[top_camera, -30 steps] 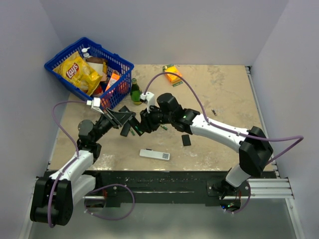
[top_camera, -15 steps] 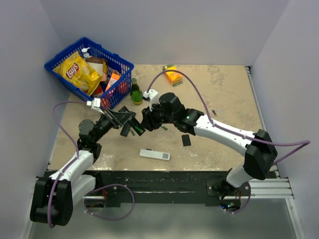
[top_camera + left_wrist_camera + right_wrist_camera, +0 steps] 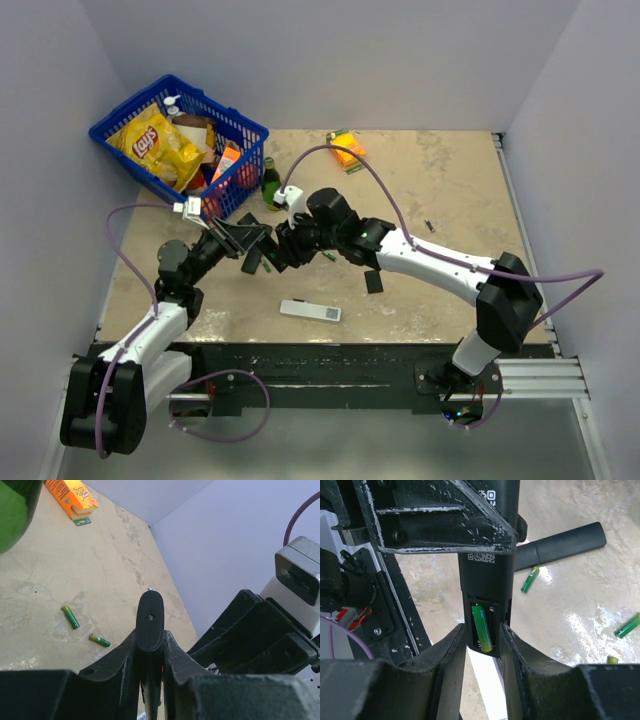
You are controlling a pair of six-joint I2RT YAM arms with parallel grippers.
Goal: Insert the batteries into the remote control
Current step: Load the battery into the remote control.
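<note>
Left end effector (image 3: 150, 637) clamped the remote (image 3: 150, 610) above the tabletop (image 3: 100, 570). The right end effector (image 3: 483, 632) stood narrow, fingers (image 3: 447, 660) hugging the remote's open bay, one battery (image 3: 481, 625) seated inside. Loose batteries (image 3: 530, 579) lay on the tabletop. The remote's white print was unreadable; a bag (image 3: 160, 140) in the basket (image 3: 215, 103) read "Lay's".

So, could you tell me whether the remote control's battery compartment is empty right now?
No, one green battery lies inside the open compartment of the remote control.
</note>
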